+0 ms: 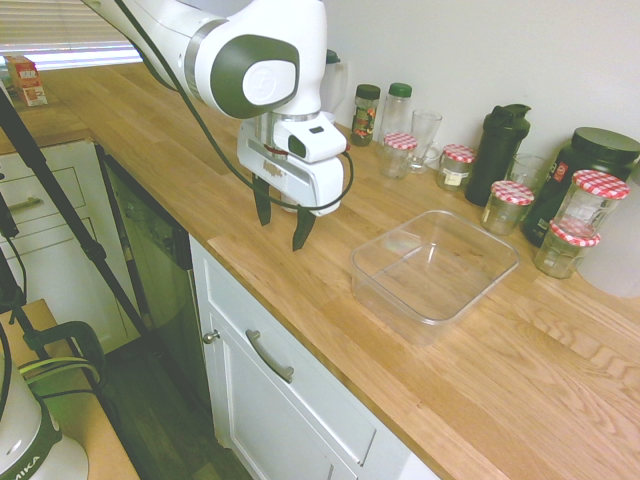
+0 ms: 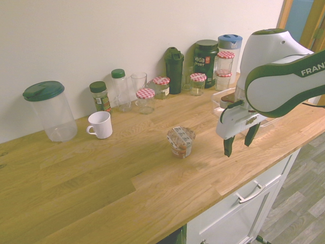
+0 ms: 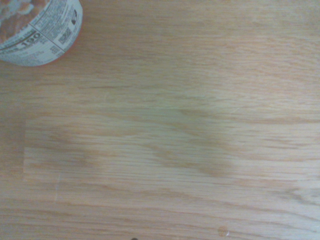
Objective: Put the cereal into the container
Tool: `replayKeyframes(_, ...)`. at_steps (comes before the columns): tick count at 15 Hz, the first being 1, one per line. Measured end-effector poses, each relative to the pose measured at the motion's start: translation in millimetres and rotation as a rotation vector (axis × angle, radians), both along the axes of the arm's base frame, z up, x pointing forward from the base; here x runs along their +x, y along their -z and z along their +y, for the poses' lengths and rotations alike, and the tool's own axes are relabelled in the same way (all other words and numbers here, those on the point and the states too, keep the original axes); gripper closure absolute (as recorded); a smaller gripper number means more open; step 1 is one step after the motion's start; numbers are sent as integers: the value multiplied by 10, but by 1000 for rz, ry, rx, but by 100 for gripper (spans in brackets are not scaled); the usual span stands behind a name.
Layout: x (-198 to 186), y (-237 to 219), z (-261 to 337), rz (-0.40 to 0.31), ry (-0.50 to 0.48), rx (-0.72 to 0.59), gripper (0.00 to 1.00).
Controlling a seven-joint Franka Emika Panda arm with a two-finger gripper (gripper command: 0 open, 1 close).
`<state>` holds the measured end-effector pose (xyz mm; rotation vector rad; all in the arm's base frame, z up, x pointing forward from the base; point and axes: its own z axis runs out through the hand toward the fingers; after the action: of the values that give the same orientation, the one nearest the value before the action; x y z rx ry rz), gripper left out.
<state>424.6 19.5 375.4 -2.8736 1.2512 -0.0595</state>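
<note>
The cereal [image 2: 180, 141] is a small cup with a printed foil top, standing upright on the wooden counter. Its edge also shows in the wrist view as the cereal [image 3: 35, 30] at a corner. In the first exterior view my arm hides it. My gripper [image 2: 238, 146] hangs open well above the counter, to the cup's right and apart from it, with nothing between its fingers. The first exterior view shows the gripper [image 1: 281, 225] left of the container [image 1: 432, 318], a wide, shallow, empty clear tub.
Glass jars with checked lids [image 1: 512, 203], a black shaker bottle [image 1: 497, 150] and a drinking glass [image 1: 424, 135] line the wall behind the tub. A white mug [image 2: 100, 124] and a green-lidded clear pitcher [image 2: 50, 111] stand further left. The counter's front edge [image 1: 300, 325] is close.
</note>
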Motion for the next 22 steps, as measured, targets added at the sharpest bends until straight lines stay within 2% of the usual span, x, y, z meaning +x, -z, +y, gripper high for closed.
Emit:
replayKeyframes(2, 7, 23, 2, 2, 7, 9, 0)
replayKeyframes(8, 145, -6, 206, -117, -14, 79, 0)
replayKeyframes(11, 193, 62, 334, -191, -77, 82, 0)
replayKeyframes(16, 215, 87, 724, -247, -243, 99, 0)
replayKeyframes(22, 476, 421, 812, -334, -312, 47, 0)
